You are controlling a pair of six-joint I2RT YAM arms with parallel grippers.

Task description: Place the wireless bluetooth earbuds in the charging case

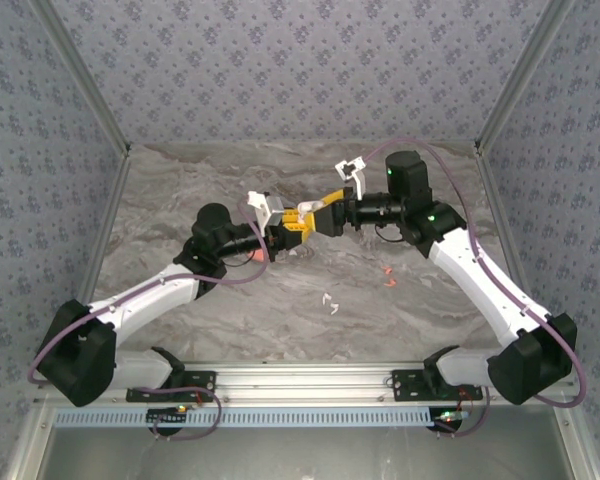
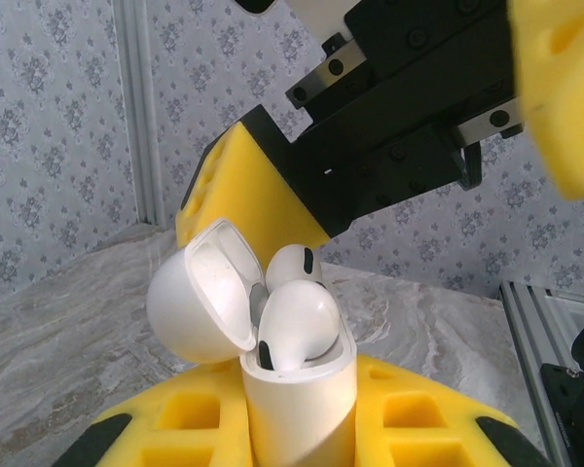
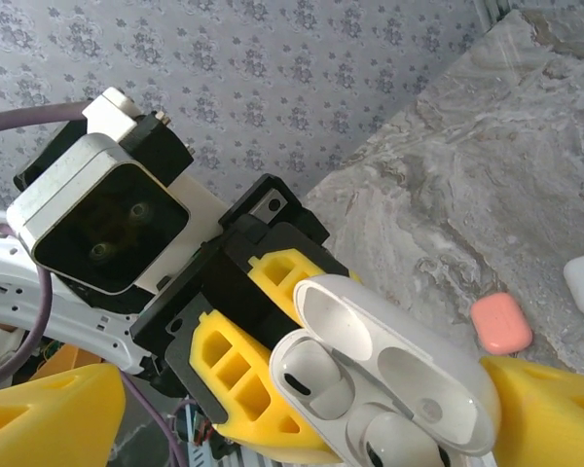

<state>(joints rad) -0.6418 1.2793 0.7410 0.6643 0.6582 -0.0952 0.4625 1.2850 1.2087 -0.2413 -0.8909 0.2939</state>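
As the overhead view shows, the left gripper point(image 1: 296, 228) clamps the charging case point(image 1: 303, 216) aloft, steadying it for the right gripper point(image 1: 327, 207), whose jaws stand apart. Left wrist: two glossy white earbuds point(image 2: 294, 326) sit inside, the rounded lid point(image 2: 200, 297) hinged back (ready for closing, I'd guess). Right wrist: blocky yellow fingers point(image 3: 545, 409) flank the smooth shell.

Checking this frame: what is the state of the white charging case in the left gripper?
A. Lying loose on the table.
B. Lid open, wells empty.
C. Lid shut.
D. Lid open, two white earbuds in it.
D: the left wrist view shows the charging case clamped in the left gripper, its lid swung open and two white earbuds sitting in it.
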